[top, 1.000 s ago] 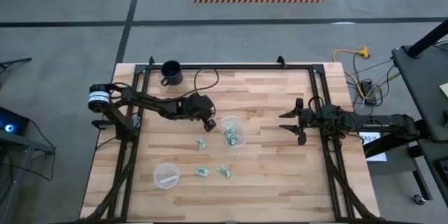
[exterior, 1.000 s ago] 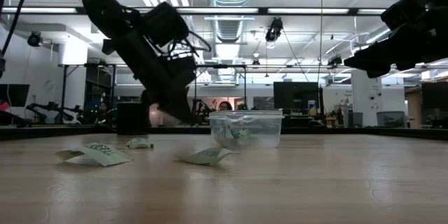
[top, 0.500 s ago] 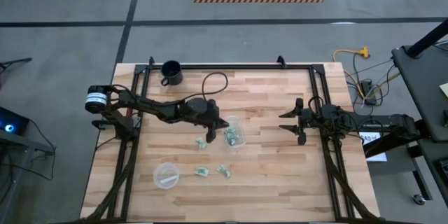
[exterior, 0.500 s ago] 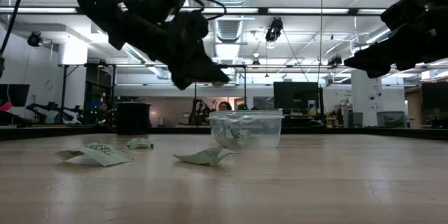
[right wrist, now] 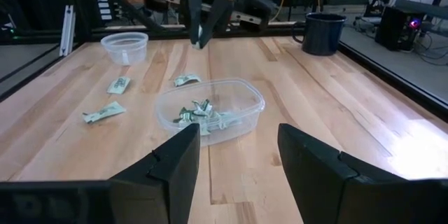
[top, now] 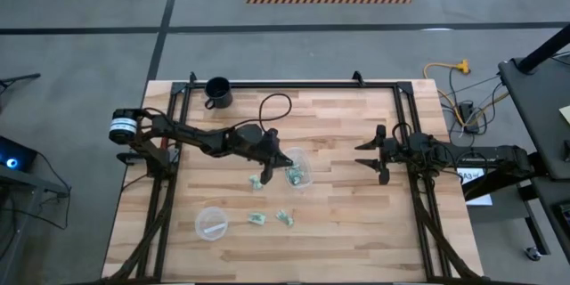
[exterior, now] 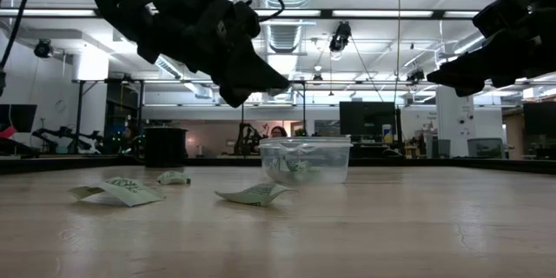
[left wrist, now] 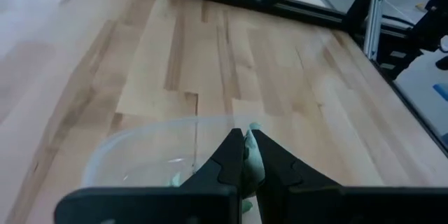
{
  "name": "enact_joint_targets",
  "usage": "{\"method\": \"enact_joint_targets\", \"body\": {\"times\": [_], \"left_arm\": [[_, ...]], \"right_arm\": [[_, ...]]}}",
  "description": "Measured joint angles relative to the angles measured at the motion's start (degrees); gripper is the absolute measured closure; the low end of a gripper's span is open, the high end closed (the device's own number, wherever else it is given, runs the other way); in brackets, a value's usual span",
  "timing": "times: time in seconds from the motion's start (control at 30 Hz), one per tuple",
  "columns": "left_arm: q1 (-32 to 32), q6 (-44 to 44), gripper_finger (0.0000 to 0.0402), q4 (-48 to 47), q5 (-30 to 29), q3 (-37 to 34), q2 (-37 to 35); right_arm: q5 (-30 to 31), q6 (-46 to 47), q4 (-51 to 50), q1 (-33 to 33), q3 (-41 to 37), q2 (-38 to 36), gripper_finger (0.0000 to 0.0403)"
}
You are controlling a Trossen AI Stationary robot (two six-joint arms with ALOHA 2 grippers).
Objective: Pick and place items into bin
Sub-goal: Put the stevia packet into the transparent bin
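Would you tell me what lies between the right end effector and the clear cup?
Only bare wood: the high view shows nothing between the right end effector and the cup.

The left gripper hovers over the clear cup's ten-o'clock rim; three wrapped pieces lie on the tabletop toward seven o'clock.
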Motion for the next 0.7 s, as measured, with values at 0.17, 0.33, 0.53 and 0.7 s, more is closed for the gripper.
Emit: {"method": "enact_joint_targets", "body": {"times": [0.17,0.33,0.53,0.7], "left_arm": [[0.0,0.0,0.0402,0.38,-1.62,0.2,-0.01],[0.07,-0.42,0.0401,1.29,-6.16,0.16,-0.01],[-0.06,-0.44,0.0401,1.6,-6.26,0.22,-0.01],[-0.22,-0.51,0.0401,1.61,-8.99,0.31,-0.01]], "right_arm": [[-0.02,0.24,-0.01,0.02,0.0,0.01,0.022],[0.0,0.35,0.0,0.0,0.0,0.02,0.022],[0.0,0.2,0.0,0.02,0.01,0.02,0.022],[-0.01,-0.02,-0.02,0.01,0.0,0.02,0.022]]}}
